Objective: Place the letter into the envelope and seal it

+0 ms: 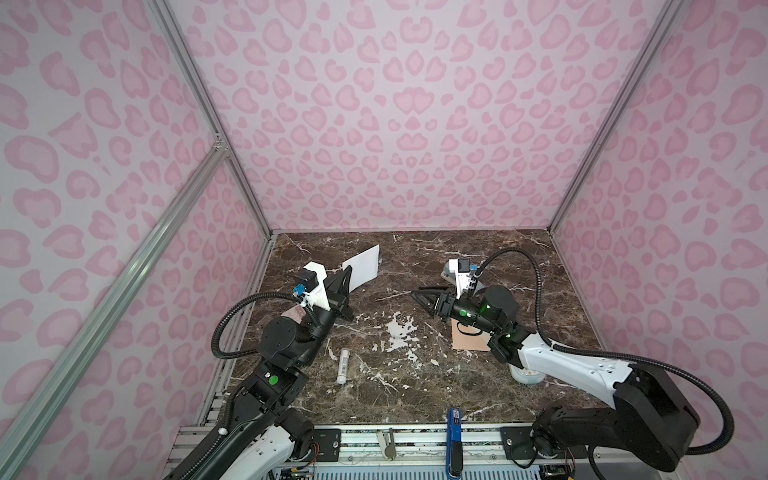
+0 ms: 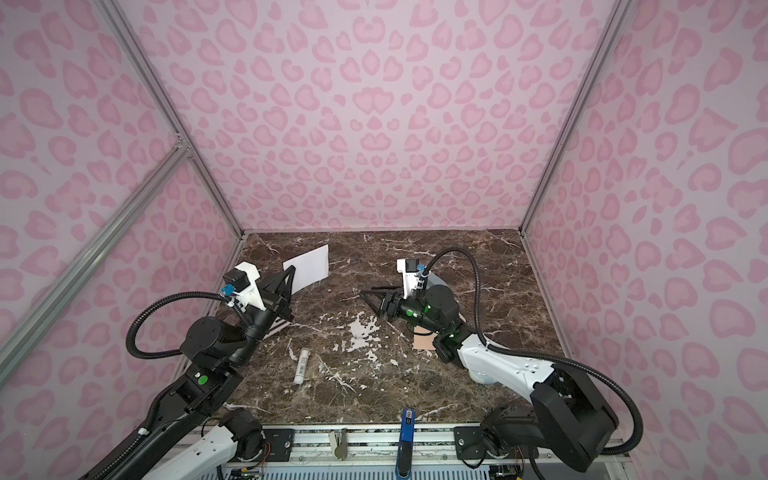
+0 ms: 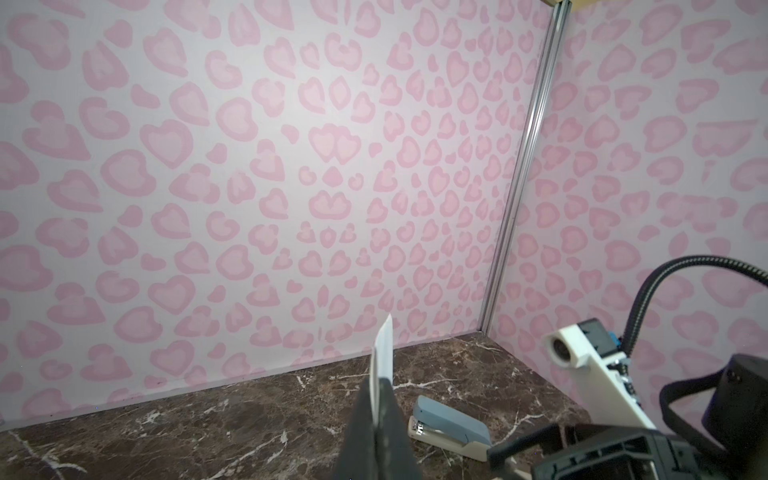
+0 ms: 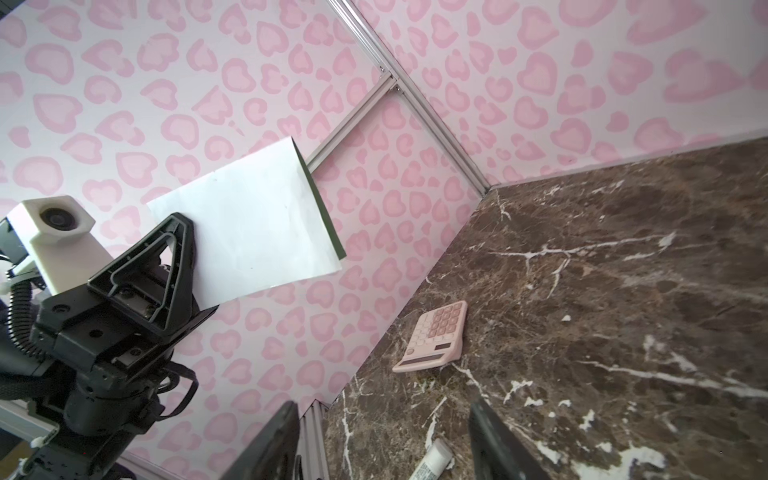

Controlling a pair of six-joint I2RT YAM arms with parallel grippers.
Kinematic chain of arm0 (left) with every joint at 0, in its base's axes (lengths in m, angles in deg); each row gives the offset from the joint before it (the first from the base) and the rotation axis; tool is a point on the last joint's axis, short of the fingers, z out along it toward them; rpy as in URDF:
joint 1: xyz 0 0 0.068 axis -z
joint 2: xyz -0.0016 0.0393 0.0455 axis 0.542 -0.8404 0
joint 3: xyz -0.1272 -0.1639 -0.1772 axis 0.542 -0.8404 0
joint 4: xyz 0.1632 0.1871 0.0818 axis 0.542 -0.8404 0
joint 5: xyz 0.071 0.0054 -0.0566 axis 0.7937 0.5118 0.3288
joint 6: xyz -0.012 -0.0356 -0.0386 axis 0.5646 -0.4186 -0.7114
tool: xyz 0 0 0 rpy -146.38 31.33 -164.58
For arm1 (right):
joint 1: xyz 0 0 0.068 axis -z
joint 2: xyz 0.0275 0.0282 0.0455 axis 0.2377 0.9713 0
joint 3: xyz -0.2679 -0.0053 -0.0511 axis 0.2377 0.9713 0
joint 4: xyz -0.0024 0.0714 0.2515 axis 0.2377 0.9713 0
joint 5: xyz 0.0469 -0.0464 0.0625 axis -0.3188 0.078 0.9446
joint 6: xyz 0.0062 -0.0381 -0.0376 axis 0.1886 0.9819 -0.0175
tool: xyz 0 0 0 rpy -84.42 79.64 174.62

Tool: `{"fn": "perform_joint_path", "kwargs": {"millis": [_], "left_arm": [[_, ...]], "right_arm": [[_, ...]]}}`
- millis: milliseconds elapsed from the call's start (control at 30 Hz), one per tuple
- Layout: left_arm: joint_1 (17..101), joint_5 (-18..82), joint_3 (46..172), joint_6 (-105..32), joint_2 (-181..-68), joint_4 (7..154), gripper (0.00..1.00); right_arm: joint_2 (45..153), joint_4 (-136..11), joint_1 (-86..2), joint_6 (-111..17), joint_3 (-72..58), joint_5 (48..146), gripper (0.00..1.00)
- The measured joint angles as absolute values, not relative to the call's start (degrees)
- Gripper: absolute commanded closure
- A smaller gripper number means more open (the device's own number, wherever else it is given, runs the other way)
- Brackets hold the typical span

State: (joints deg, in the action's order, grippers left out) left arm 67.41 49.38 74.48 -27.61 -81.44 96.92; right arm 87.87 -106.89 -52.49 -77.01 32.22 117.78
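The envelope [image 1: 469,343] lies flat on the counter [image 1: 415,395], near right, half hidden under the right arm. The letter [image 1: 363,266] is aloft far left, pinched at one edge by the left hand [image 1: 348,277]. The right hand [image 4: 382,440] gapes empty. Unpinned, the envelope may skid; the letter may buckle.

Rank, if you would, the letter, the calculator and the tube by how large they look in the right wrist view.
1. letter: held up in the air, possibly nearer the camera, so its lead may be partly nearness.
2. calculator.
3. tube: cut off by the picture's edge, so its full size is unsure.
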Motion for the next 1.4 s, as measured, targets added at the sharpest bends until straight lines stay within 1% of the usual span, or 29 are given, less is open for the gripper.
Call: {"fn": "perform_joint_path", "kwargs": {"millis": [367, 467, 567, 767, 1133, 1400], "left_arm": [[67.4, 49.9, 72.1, -37.4, -87.1, 107.0, 0.96], [67.4, 50.5, 71.3, -39.7, -87.4, 108.8, 0.96], [67.6, 50.8, 70.9, -41.3, -87.6, 110.4, 0.96], [68.1, 51.7, 69.9, -44.0, -88.1, 112.2, 0.96], [68.8, 52.8, 69.5, -46.7, -89.4, 115.2, 0.96], [68.9, 53.0, 68.4, -48.5, -89.9, 116.4, 0.96]], "right_arm": [[101.6, -137.2, -56.5, -91.4, 33.2, 113.5, 0.30], [104.6, -141.8, -57.3, -93.6, 32.6, 111.7, 0.30], [105.4, -144.8, -58.6, -93.3, 31.5, 110.7, 0.30], [108.7, -147.3, -59.7, -93.3, 27.2, 109.0, 0.29], [114.7, -147.4, -61.8, -94.2, 20.6, 107.8, 0.28], [116.5, -147.6, -62.1, -94.8, 16.4, 107.6, 0.38]]}}
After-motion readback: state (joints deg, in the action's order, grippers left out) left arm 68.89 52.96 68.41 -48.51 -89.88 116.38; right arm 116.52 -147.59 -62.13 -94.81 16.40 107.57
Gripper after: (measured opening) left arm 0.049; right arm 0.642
